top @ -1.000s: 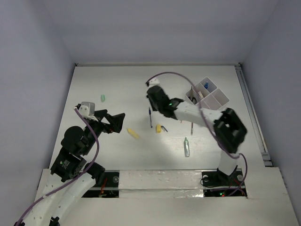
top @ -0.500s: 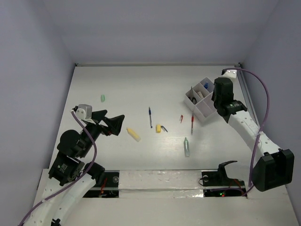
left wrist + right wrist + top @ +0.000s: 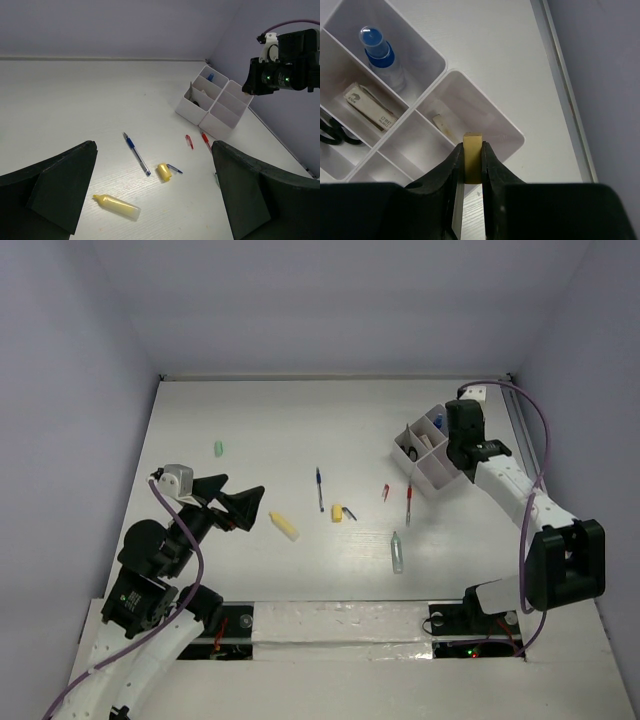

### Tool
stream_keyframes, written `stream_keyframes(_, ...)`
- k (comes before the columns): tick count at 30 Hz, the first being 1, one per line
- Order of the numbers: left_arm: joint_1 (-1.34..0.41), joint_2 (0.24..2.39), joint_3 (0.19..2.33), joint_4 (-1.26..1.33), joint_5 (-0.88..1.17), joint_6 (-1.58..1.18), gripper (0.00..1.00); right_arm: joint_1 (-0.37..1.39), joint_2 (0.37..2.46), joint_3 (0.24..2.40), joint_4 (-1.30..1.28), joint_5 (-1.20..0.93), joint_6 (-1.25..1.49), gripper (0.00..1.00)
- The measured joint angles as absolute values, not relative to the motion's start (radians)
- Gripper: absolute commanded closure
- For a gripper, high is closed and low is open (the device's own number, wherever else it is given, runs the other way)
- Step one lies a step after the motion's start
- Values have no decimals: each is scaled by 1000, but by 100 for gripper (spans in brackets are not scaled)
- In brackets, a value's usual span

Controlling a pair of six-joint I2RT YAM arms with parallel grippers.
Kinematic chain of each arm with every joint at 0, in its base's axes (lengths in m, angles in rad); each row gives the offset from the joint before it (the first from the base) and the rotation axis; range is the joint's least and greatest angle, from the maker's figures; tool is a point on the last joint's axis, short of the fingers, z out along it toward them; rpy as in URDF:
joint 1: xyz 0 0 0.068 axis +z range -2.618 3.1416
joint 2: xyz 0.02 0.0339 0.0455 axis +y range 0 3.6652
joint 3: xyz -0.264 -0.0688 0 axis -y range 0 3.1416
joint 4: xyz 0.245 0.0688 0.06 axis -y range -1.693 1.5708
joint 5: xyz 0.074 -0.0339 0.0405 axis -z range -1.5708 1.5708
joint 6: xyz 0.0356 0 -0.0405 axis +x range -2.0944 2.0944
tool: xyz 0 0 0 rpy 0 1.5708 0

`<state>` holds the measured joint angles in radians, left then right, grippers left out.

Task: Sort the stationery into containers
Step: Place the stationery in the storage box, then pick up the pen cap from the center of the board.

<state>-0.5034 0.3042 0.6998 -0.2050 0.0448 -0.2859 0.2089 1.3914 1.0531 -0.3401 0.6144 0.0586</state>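
R end effector (image 3: 471,156) gripping eraser (image 3: 473,145); tray (image 3: 485,117) slot just below, ahead. L end effector (image 3: 243,492) open, well apart.

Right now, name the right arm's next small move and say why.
Probably open the right fingers and drop the tan eraser. It is pinched over a corner compartment of the organizer tray, near the rim, where a similar small piece already lies, so a slight nudge inward first may be safer.
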Motion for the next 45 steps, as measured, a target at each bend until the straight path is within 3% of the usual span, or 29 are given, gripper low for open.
stream_keyframes(9,-497,304,700,-205,47,-286,1,197,1438,1093,-336,643,3,80)
stream_keyframes(17,-495,305,700,-205,52,-286,1,189,1468,1093,-336,657,-22,51)
stream_keyframes(26,-495,320,700,-204,53,-286,1,189,1468,1112,-333,657,-27,50)
stream_keyframes(31,-495,329,700,-202,54,-286,1,189,1462,1113,-341,643,-14,59)
stream_keyframes(35,-495,333,700,-200,56,-286,1,197,1408,1111,-391,539,50,61)
stream_keyframes(38,-490,333,700,-199,57,-286,1,237,1291,1077,-420,437,123,60)
stream_keyframes(45,-488,348,700,-199,76,-286,1,511,1032,846,-463,221,359,48)
